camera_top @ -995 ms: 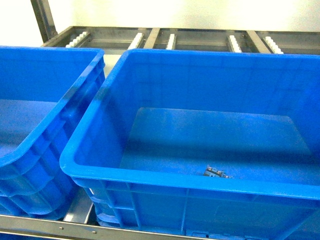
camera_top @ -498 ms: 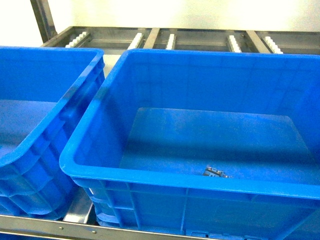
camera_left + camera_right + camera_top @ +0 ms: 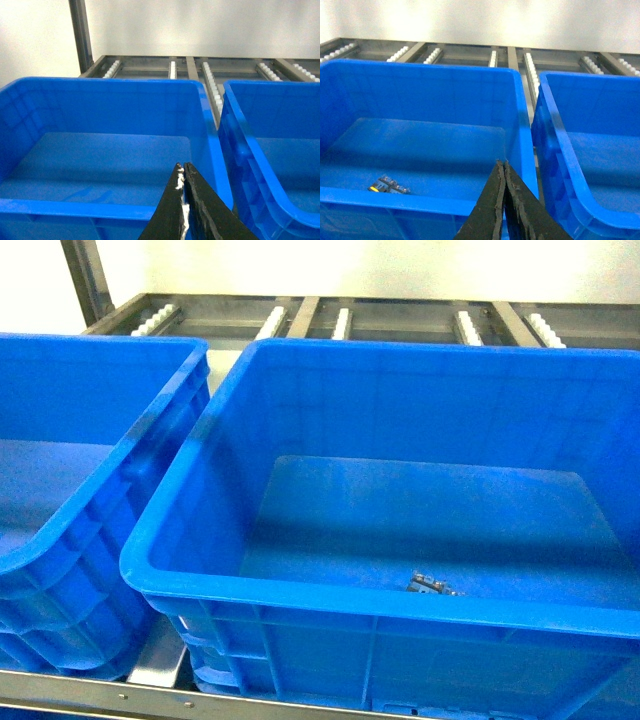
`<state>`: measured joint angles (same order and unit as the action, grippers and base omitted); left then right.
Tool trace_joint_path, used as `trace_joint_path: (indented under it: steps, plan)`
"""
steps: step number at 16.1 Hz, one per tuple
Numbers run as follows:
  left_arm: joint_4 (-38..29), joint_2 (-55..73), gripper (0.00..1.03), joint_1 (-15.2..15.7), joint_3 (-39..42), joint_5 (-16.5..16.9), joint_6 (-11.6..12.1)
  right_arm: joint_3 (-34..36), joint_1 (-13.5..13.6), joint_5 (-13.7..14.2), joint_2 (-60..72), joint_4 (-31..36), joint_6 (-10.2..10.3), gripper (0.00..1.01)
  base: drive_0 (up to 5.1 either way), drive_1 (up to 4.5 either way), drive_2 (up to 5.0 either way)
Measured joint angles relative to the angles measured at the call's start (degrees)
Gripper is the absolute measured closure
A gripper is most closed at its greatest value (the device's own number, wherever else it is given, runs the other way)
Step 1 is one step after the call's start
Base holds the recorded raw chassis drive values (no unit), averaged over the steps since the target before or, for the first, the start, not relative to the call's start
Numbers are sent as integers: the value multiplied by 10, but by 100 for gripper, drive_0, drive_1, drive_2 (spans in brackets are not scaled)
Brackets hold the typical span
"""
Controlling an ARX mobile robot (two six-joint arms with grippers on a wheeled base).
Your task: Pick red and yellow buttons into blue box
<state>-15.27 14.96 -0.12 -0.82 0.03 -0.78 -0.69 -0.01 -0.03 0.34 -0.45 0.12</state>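
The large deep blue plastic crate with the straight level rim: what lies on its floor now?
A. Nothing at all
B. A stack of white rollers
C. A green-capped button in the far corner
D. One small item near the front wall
D. In the head view one small grey-and-black item lies on the floor of the large deep blue plastic crate, close to the front wall; the right wrist view shows it too.

Box (image 3: 300, 600) right of the crate (image 3: 60, 540); inside it nothing in view.
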Motion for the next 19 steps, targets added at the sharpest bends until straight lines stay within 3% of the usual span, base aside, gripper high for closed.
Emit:
trace_joint_path:
  steps: [5,6,7,12,13,19]
  plan:
    - [50,-47,101,0,0,0,0,0,0,0,-1,2,0,99,0,0,0]
    - [76,-66,101,0,0,-1,0,0,0,0,-1,2,0,99,0,0,0]
    - [156,-120,101,0,0,0,0,0,0,0,-1,2,0,99,0,0,0]
    - [155,-144,101,0,0,0,0,0,0,0,-1,2,0,99,0,0,0]
    - [155,-144,101,0,0,0,0,0,0,0,-1,2,-1,92,0,0,0]
    - [155,-144,32,0,0,0,0,0,0,0,-1,2,-1,22,0,0,0]
